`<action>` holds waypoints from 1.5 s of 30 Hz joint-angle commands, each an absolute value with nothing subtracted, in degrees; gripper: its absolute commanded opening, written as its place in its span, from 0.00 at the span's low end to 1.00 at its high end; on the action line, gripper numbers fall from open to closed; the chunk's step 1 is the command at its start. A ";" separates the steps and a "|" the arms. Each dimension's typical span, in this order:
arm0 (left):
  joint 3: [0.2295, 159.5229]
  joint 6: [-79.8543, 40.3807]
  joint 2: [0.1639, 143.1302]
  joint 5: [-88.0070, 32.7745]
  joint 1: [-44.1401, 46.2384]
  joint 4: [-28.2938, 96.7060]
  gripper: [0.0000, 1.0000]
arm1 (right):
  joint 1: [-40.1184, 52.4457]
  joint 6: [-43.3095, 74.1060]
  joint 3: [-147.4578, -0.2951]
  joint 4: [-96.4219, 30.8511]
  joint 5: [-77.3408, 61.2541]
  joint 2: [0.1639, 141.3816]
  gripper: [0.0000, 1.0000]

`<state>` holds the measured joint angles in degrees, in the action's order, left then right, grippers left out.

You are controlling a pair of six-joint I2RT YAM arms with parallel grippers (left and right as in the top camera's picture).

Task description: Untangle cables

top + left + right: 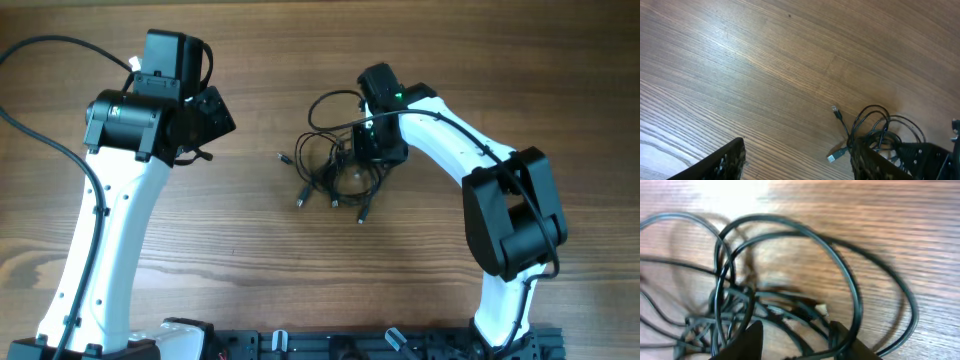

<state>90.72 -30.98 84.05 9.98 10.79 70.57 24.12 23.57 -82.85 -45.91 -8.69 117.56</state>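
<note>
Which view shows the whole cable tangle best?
Overhead: the cables appear almost whole, plugs included. Left wrist view: the lower part is cut off. Right wrist view: only close, blurred loops.

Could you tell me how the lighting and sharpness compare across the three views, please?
Overhead: even light, faint shadows, the cables thin but sharp. Left wrist: table grain crisp, pale glare at the left; the left gripper has dark, soft fingers at the bottom edge. Right wrist: strong glare washes out the table at top left, and the close cables look blurred.
</note>
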 commanded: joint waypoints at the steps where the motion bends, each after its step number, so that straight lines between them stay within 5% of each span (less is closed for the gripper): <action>1: 91.09 -31.77 83.13 9.65 10.63 70.59 0.69 | 24.25 30.68 -82.89 -45.34 -0.97 118.69 0.45; 5: 91.09 -31.77 83.13 9.67 10.63 70.57 0.69 | 24.27 30.09 -82.89 -44.21 -2.63 118.69 0.18; 7: 91.09 -31.77 83.13 9.65 10.63 70.59 0.69 | 24.27 25.89 -82.89 -44.27 -8.99 118.69 0.17; 11: 91.09 -31.77 83.13 9.63 10.63 70.59 0.69 | 24.27 22.46 -82.83 -44.71 -10.20 118.69 0.37; 23: 91.09 -31.77 83.13 8.78 10.63 70.59 0.69 | 24.27 13.54 -82.78 -47.03 -9.04 118.72 0.32; 24: 91.09 -31.77 83.13 8.78 10.63 70.59 0.69 | 24.27 13.54 -82.78 -46.59 -9.04 118.72 0.13; 25: 91.09 -31.77 83.13 8.75 10.63 70.59 0.69 | 24.27 13.65 -82.78 -46.15 -9.10 118.72 0.04; 39: 91.09 -28.82 83.15 4.86 10.63 70.39 0.69 | 24.10 9.52 -94.35 -45.84 -23.20 110.72 0.04; 45: 91.09 -22.26 83.15 -3.20 10.63 68.99 0.55 | 24.08 7.46 -103.04 -45.89 -21.89 93.25 0.04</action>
<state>90.72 -24.84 84.05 -0.12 10.79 69.45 24.12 9.13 -100.18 -46.19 -21.41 100.99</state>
